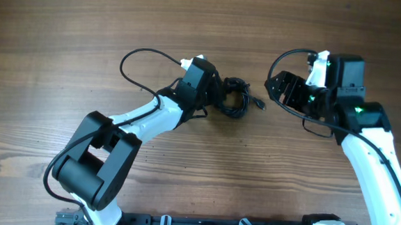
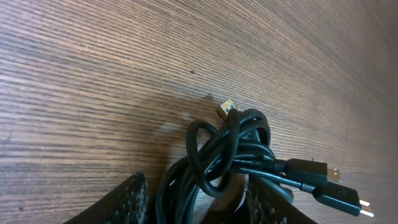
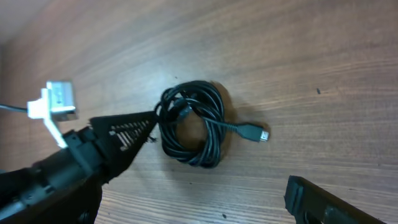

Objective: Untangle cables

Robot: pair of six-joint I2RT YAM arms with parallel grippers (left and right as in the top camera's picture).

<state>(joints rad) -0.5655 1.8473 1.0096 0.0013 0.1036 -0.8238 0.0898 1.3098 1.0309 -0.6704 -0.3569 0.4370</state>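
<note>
Opening step; left gripper point(image 2: 200, 194) half-open astride coiled cables point(image 2: 230, 143), hold unclear; right gripper point(image 1: 276, 91) gaping, empty; next, draw loose plug point(image 3: 255, 132) rightward.

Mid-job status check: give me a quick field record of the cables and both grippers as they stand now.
cables: one tangled coil lying on the table
loose plug: sticks out of the coil toward the right arm
left gripper: jaws apart, astride the coil; whether it grips is unclear
right gripper: open, apart from the coil, holding nothing
untangling: not done; cords looped through one another
</note>
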